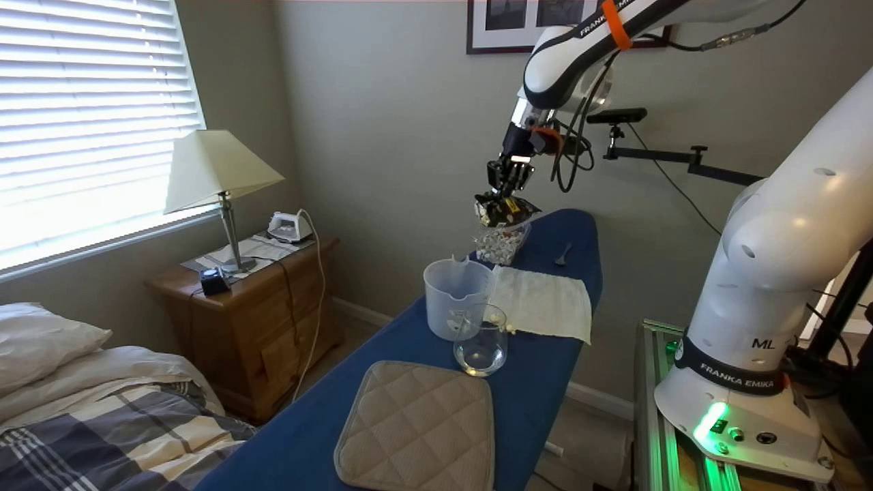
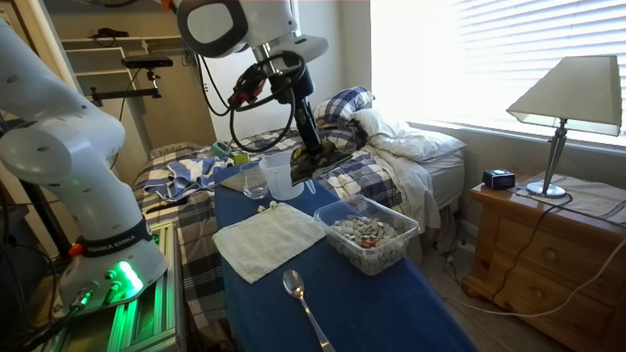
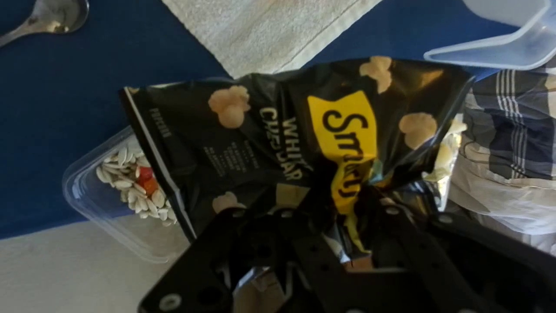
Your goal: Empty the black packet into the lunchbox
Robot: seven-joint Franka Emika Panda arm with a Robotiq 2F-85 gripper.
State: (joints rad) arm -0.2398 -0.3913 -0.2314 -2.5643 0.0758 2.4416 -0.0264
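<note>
While a black two-fingered robot claw (image 2: 314, 146) pinches a glossy, crumpled black packet (image 3: 269, 134) with a yellow label (image 3: 345, 130) in mid-air, the step in hand looks like lining up the pour. Lower down, near the packet, sits the lunchbox (image 2: 379, 210), a low rectangular box of clear plastic, partly filled with pale flat seeds (image 2: 364, 229) and a red bit (image 2: 370, 243). Pale puffs (image 3: 444, 158) show at one end of the packet, evidently its mouth; that end is not over the lunchbox. The next move probably calls for bringing the mouth above the lunchbox and tipping it steeply, so the puffs drop inside. Beneath runs a long, narrow, blue fabric-covered board (image 2: 357, 303), also bearing a cream towel (image 2: 269, 239) near the lunchbox, a metal spoon (image 2: 293, 282), a tall translucent plastic jug (image 1: 450, 296), a rounded clear glass (image 1: 481, 354) beside it, and a beige quilted mat (image 1: 423, 429). Around it is a bedroom: a plaid-covered bed (image 1: 136, 429), a wooden nightstand (image 2: 562, 244) with a cream-shaded lamp (image 1: 218, 170), and white window blinds (image 1: 89, 123).
</note>
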